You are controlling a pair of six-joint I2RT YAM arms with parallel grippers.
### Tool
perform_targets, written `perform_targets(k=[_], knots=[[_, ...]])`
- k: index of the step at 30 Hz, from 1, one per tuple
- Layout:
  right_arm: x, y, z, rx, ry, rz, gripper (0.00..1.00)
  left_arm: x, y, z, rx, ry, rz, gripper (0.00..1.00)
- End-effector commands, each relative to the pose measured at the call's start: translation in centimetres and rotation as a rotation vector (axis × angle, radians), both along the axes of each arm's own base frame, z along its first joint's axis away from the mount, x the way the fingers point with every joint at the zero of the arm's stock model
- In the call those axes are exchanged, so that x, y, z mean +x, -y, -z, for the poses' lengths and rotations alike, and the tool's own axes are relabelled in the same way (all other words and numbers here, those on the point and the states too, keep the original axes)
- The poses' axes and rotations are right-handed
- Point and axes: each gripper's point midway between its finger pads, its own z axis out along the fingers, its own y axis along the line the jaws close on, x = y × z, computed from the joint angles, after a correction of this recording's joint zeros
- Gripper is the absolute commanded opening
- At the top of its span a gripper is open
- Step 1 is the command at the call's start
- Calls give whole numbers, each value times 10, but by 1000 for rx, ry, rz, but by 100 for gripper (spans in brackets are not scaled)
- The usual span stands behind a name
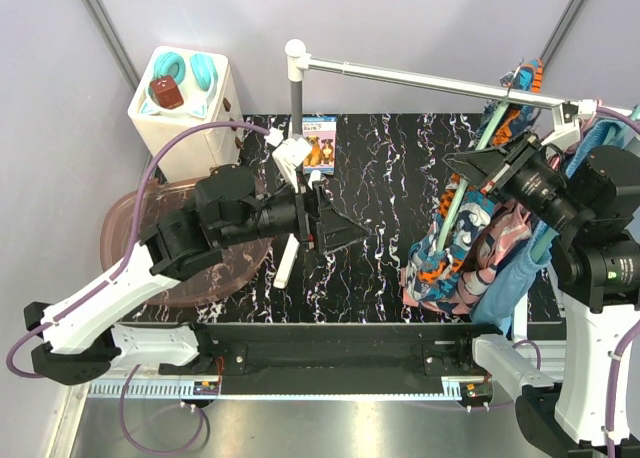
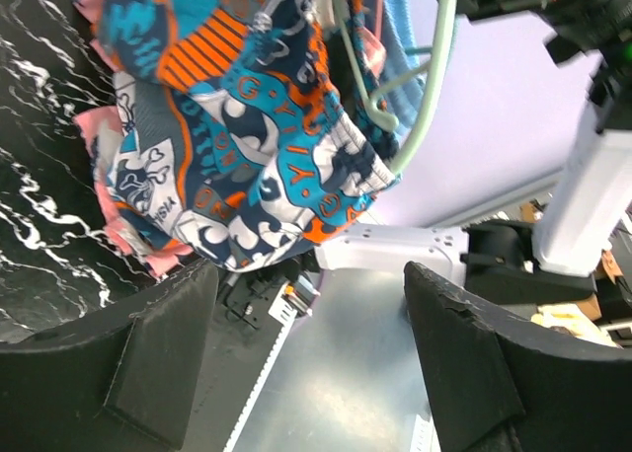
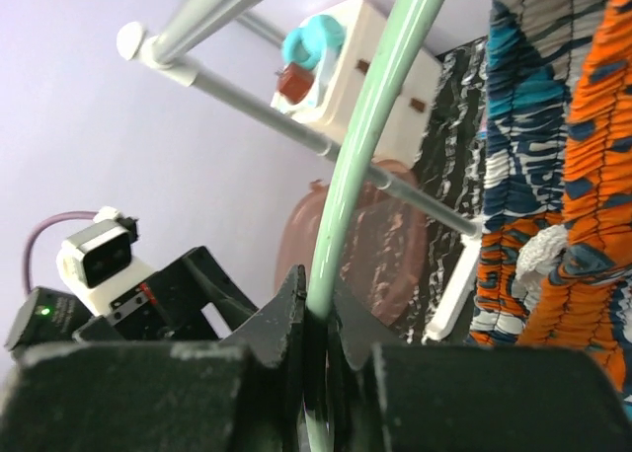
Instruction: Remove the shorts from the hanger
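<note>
The shorts hang in a bunch off separate hangers at the right side of the black marbled table [image 1: 390, 168]. Their long axis runs down from the rail [image 1: 420, 76] toward the near edge, waistbands up and leg hems low. The patterned shorts [image 1: 462, 250] sit on the outside of the bunch, facing my left arm: an orange, teal, navy and white print, with a gathered waistband and a white drawstring. The pink shorts [image 1: 410, 274] peek out at the table side, and the light blue shorts [image 1: 505, 290] hang nearest my right arm. From above I cannot tell whether the lowest hems touch the table.

My right arm reaches in from the right with the wrist raised. My right gripper [image 3: 316, 309] has its fingers pinched tight on the thin green bar of the patterned shorts' hanger. My left arm stretches over the middle of the table, roughly level. My left gripper [image 1: 352, 233] is aimed at the bunch with its fingers spread wide, holding nothing and apart from the cloth.
</note>
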Motion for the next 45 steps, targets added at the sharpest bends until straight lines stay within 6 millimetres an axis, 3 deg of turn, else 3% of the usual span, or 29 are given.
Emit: perform_targets(k=[1,5,8,10,12,16,22,23,28,32,36,37,38,41,45], knots=[[-25,-19,-54,34,239,-163,0,-15,1,-16,-59,30,23,79],[-49,-31,-51,61,247,-282,0,-34,14,-6,-23,66,47,79],[-60,-37,-37,69,231,-344,0,-62,32,3,20,116,114,79],[-71,-37,-36,54,258,-361,0,-64,43,13,65,140,112,79],[-80,-38,-32,46,268,-379,0,-73,51,11,70,152,143,79],[-90,-41,-17,26,262,-433,0,-73,62,10,82,175,150,79],[-103,-47,36,20,171,-529,0,-65,58,8,92,224,117,85],[-99,-47,48,26,137,-530,0,-65,57,7,90,226,115,85],[-83,-45,66,37,74,-486,0,-61,54,7,92,233,96,87],[-44,-39,61,78,-11,-352,0,-56,57,15,129,251,79,89],[-19,-34,45,133,-82,-262,0,-43,60,26,194,285,34,93],[-11,-28,50,135,-133,-192,0,-42,62,28,208,303,40,93],[-7,-24,43,130,-143,-156,0,-42,64,31,218,313,47,95],[3,-18,52,142,-236,-89,0,-45,74,36,242,361,105,99],[10,-8,58,226,-323,26,0,-50,88,57,314,401,191,99]])
